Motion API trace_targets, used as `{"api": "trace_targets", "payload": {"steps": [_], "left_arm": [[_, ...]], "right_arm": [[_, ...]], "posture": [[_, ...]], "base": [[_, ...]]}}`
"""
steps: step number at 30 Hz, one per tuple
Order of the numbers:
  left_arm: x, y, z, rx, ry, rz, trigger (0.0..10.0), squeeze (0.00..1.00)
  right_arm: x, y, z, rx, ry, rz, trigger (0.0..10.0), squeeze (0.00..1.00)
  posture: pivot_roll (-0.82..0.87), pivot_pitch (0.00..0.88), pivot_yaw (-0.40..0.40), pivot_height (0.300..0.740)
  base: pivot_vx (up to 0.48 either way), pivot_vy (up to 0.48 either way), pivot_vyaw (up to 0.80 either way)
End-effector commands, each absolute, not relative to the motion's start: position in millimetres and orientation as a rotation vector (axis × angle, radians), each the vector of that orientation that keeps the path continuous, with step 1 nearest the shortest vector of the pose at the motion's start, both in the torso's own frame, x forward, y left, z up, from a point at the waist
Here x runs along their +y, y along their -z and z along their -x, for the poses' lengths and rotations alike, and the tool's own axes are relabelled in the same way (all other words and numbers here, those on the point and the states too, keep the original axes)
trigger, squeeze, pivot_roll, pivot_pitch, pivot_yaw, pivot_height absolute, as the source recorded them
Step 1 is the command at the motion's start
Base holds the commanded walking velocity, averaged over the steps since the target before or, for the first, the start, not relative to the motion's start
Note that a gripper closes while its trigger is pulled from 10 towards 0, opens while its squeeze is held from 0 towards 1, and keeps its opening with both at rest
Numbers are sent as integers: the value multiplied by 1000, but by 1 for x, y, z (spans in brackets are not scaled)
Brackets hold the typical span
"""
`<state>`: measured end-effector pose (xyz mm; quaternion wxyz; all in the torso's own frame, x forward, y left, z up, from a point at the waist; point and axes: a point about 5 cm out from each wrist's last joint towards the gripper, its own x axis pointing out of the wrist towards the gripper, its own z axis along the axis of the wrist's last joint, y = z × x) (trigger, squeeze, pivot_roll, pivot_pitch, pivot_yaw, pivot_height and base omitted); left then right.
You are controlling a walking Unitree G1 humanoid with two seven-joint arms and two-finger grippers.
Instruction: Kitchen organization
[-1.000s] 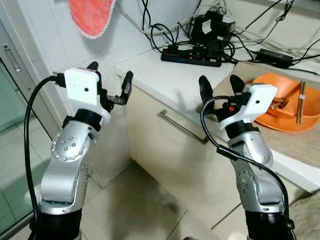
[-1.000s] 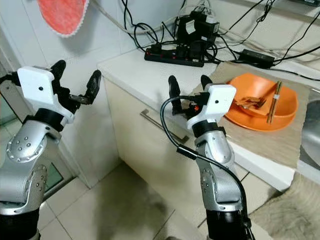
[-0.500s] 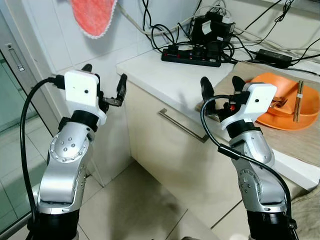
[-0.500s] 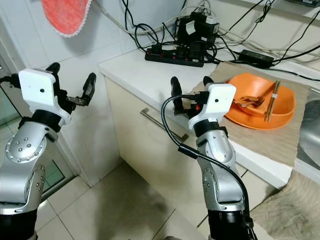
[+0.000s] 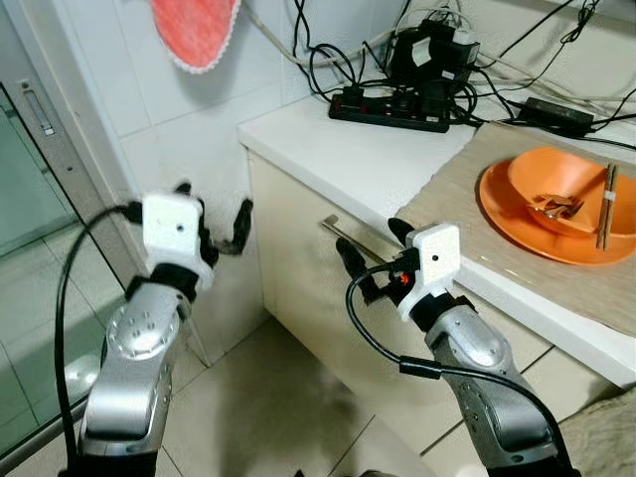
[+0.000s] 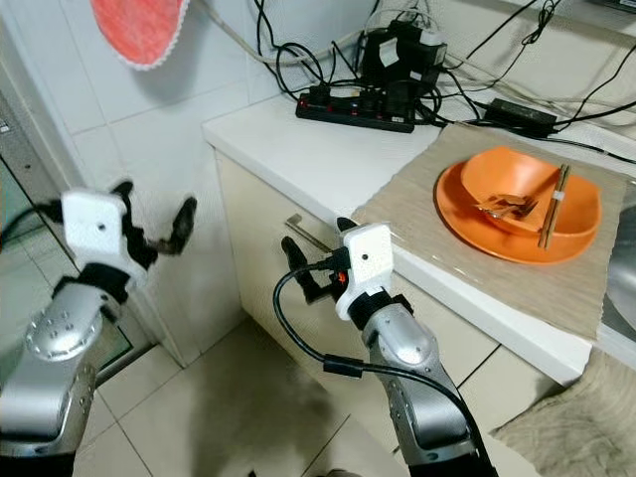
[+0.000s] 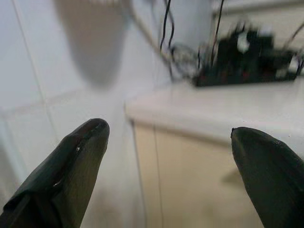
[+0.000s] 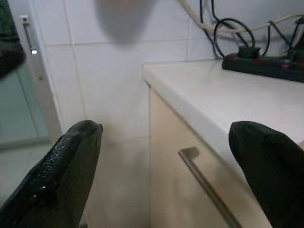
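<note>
My right gripper (image 5: 370, 240) is open in front of the cream drawer front, higher than the metal drawer handle (image 5: 338, 230) and just short of it; the handle (image 8: 205, 187) also shows between its fingers in the right wrist view. My left gripper (image 5: 214, 202) is open and empty beside the cabinet's left end, facing the white counter (image 7: 223, 107). An orange plate (image 5: 502, 204) lies on a beige mat (image 5: 452, 184). It carries an orange bowl (image 5: 556, 179) with a spoon and a pair of chopsticks (image 5: 604, 206).
A black power strip (image 5: 390, 107) with tangled cables and adapters sits at the back of the counter. A red-orange cloth (image 5: 199, 30) hangs on the tiled wall. A glass door with a metal frame (image 5: 45, 129) stands at the left. Tiled floor lies below.
Both arms have come down. The right gripper dropped to a little above counter height near the handle. The left gripper is lower beside the cabinet. The camera has shifted slightly.
</note>
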<state>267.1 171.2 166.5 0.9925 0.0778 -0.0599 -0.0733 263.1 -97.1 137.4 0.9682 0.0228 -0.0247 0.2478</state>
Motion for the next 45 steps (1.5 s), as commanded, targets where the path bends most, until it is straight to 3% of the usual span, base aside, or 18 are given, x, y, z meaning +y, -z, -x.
{"api": "trace_targets", "payload": {"steps": [1, 5, 10, 14, 19, 36, 45], "left_arm": [[170, -158, -265, -99, 169, -173, 10000, 0], [174, -135, -260, -15, 172, -174, 10000, 0], [187, -71, -237, 281, 160, -192, 10000, 0], [192, -49, -224, 365, 150, -195, 10000, 0], [186, -46, -222, 354, 165, -178, 10000, 0], [183, -51, -228, 311, 181, -189, 10000, 0], [181, -55, -230, 283, 209, -233, 10000, 0]], "right_arm": [[-99, -128, -263, -9, -499, -28, 10000, 0], [-103, -107, -262, 94, -489, 11, 10000, 0], [-119, -48, -244, 389, -459, 81, 10000, 0], [-124, -25, -233, 497, -435, 74, 10000, 0], [-129, -11, -226, 542, -417, 80, 10000, 0], [-134, -12, -229, 513, -379, 60, 10000, 0], [-135, -15, -231, 480, -354, 44, 10000, 0]], "posture": [[-10, 0, -40, 740], [-8, 0, -40, 740], [-10, 0, -36, 740], [-11, 0, -35, 740], [-11, 0, -37, 740], [-14, 0, -31, 740], [-14, 0, -28, 740]], "base": [[0, 0, 0], [0, 0, 0], [0, 0, 0], [0, 0, 0], [0, 0, 0], [0, 431, 0], [0, -296, 0]]}}
